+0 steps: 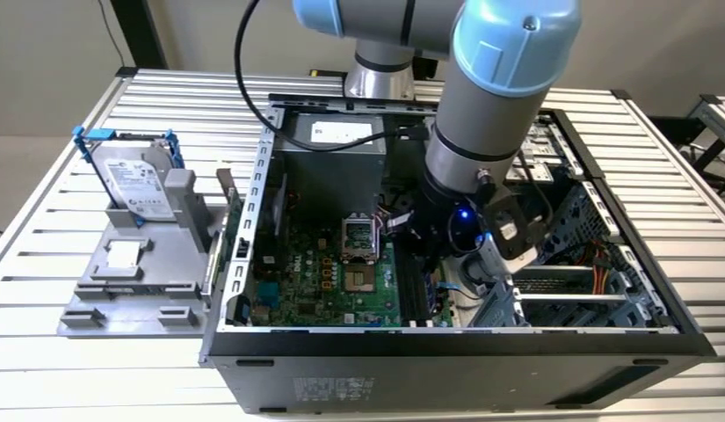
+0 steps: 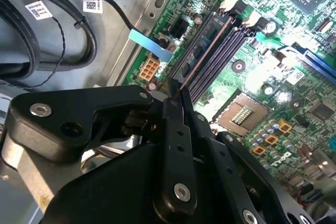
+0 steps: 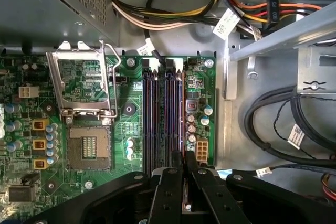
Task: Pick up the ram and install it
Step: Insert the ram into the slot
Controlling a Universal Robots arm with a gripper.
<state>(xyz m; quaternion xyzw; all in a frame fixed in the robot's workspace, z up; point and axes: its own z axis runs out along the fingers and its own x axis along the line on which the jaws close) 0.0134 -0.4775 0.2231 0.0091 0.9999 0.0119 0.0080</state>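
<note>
Open case on the table, arm reaching in.

The case (image 1: 456, 352) lies open on the table (image 1: 92, 360), motherboard (image 1: 327, 281) inside toward the exterior view's left. The gripper (image 3: 183, 163) hangs over the slots (image 3: 163, 114), which lie between the socket (image 3: 86, 142) and the cables (image 3: 278, 124). A drive (image 1: 137, 180) stands upright in a holder (image 1: 134, 281) beside the case, at the exterior view's left.

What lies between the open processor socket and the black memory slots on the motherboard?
In the first wrist view, a strip of green motherboard with small capacitors separates the processor socket and memory slots.
</note>
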